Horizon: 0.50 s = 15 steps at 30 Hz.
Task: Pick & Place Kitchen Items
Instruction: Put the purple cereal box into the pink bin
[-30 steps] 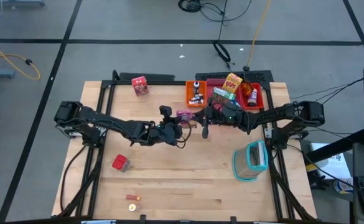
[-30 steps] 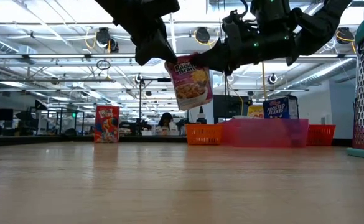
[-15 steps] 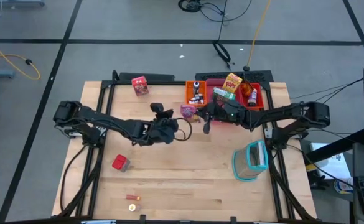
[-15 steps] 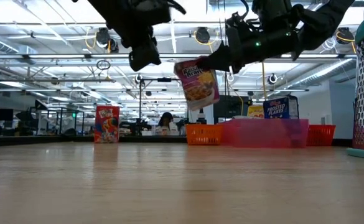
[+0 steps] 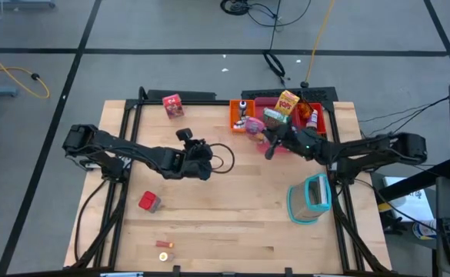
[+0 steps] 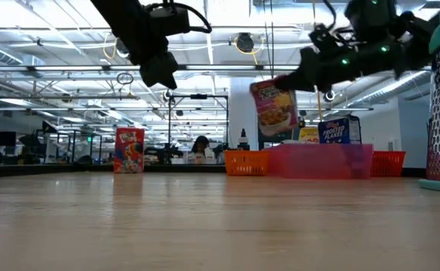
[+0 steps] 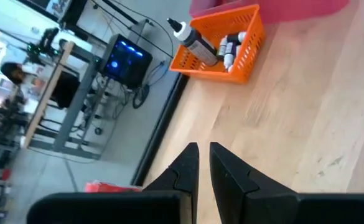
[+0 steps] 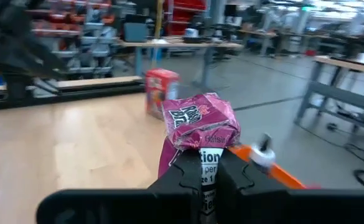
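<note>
Right arm is reaching in across the table; right gripper (image 5: 268, 150) is pinching a pink cereal bag (image 6: 273, 108), carrying it in the air just short of the pink tray (image 6: 321, 160). Bag reads "Raisin". Left gripper (image 7: 203, 163) is hanging above mid-table, fingers nearly pressed together, holding nothing. Only the low view is showing "Frosted Flakes" on the blue carton (image 6: 334, 130) in the tray.
</note>
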Each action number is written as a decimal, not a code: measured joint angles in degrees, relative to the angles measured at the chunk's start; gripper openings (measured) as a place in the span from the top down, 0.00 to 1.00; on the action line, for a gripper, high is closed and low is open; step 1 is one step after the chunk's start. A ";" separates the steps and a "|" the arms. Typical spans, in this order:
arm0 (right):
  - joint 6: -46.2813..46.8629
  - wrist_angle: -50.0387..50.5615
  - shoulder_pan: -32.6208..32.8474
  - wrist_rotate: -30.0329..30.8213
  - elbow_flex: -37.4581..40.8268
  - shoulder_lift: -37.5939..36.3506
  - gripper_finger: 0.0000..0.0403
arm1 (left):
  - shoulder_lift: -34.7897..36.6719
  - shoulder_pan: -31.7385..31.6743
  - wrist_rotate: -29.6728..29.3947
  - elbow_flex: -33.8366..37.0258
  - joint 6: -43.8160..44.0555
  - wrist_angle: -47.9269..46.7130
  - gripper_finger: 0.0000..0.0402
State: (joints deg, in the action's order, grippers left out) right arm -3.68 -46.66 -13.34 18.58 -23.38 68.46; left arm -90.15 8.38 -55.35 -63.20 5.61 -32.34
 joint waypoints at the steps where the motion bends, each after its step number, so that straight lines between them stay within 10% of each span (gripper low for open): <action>1: 0.26 -1.51 -0.06 1.19 1.57 -0.51 0.99 | 0.02 0.02 0.25 0.00 1.16 -0.33 0.90; 15: 2.51 -11.81 -1.83 5.58 10.65 -0.57 0.99 | -0.02 0.02 1.07 0.00 4.72 -0.47 0.90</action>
State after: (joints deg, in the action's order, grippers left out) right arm -1.17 -58.47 -15.17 24.16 -12.73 67.88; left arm -90.17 8.40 -54.28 -63.20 10.33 -32.82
